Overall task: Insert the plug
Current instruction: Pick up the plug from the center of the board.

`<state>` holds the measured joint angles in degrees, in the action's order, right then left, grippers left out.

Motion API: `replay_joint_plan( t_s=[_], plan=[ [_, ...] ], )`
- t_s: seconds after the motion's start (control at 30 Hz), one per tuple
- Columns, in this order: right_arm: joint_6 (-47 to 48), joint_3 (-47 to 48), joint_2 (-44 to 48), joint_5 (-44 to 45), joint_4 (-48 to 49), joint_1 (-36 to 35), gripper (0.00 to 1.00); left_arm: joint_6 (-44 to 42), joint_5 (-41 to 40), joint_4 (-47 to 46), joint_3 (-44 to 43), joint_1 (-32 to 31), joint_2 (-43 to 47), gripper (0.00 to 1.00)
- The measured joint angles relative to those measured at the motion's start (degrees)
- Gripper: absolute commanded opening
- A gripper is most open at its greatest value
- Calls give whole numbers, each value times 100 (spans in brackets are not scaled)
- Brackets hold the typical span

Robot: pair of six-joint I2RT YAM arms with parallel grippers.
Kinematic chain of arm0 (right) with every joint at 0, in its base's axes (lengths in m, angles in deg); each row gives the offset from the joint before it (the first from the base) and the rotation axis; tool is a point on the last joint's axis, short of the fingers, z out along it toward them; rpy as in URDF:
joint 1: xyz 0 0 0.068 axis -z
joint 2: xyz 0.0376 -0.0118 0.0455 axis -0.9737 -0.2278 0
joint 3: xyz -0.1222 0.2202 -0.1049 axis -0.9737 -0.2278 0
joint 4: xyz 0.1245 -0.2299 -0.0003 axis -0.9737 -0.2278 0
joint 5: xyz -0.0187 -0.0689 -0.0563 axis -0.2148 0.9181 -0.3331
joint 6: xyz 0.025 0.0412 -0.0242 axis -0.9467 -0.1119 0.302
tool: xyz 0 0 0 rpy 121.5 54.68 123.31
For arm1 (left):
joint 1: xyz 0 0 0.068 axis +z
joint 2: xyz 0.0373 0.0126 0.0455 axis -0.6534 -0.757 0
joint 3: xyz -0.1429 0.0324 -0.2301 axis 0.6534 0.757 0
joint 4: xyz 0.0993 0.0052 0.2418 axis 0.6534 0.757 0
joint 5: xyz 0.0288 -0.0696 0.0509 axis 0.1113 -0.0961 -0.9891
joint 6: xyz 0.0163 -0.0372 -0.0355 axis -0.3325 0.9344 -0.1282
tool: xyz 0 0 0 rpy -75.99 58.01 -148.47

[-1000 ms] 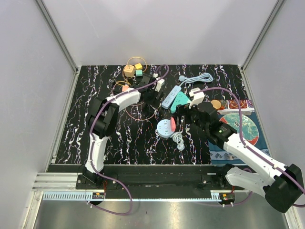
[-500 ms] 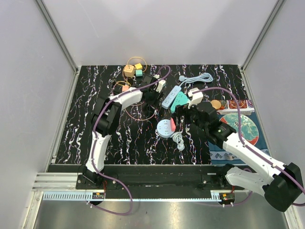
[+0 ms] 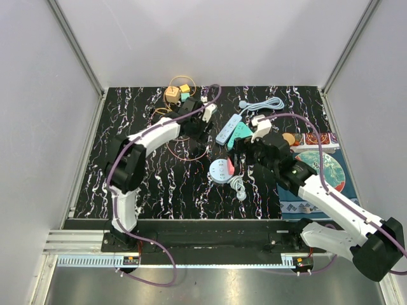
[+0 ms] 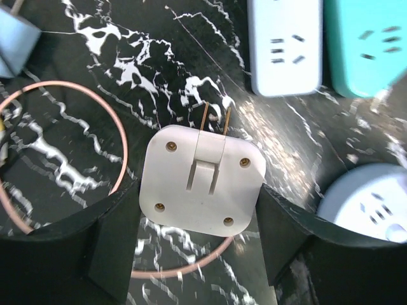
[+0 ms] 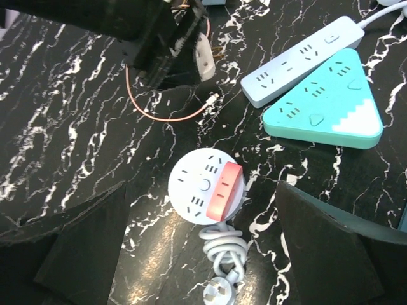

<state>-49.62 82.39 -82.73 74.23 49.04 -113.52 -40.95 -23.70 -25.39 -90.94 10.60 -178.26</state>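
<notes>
White square plug [image 4: 202,178] is seen wedged between the two black fingers [image 4: 114,222] of the left gripper [image 4: 197,213], both side edges touched, so it is judged grasped. Its flat back is turned to the left wrist camera. Its two brass prongs [image 4: 216,117] are pointed straight away from the wrist, toward the near end of the pale power strip [image 4: 284,44], which lies ahead of the fingers but well apart. A teal triangular socket block [image 4: 369,44] is set just beside that strip, and a round socket hub [image 4: 362,203] lies off to the right. A thin pink cable loop [image 4: 121,136] is passed under the plug. The strip's sockets face up while the prongs run roughly along the marbled table [image 4: 159,38], so a downward tilt of the plug is probably needed before insertion. The left arm is the one holding the plug. The right gripper [image 5: 203,235] is spread wide and empty over the round hub. Compared with a second ago, the left jaws have been closed in on the plug, the left elbow has been swung outward, and the right arm is hardly changed.
</notes>
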Motion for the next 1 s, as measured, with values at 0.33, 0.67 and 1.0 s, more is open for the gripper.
replay_joint_plan(
  t_s=[0.33, 0.67, 1.0],
  plan=[
    [-1069, 850, -275, -420, -798, 0, 100, -9, -229, -72, 1467, -616, 2822, 48],
    [-2280, 994, -334, -1340, -977, 37, 100, -175, -586, 42, 2527, -1779, 4481, 48],
    [-3171, 911, -348, -2133, -522, 72, 89, -177, -901, 79, 2640, -2450, 4931, 48]
  ],
)
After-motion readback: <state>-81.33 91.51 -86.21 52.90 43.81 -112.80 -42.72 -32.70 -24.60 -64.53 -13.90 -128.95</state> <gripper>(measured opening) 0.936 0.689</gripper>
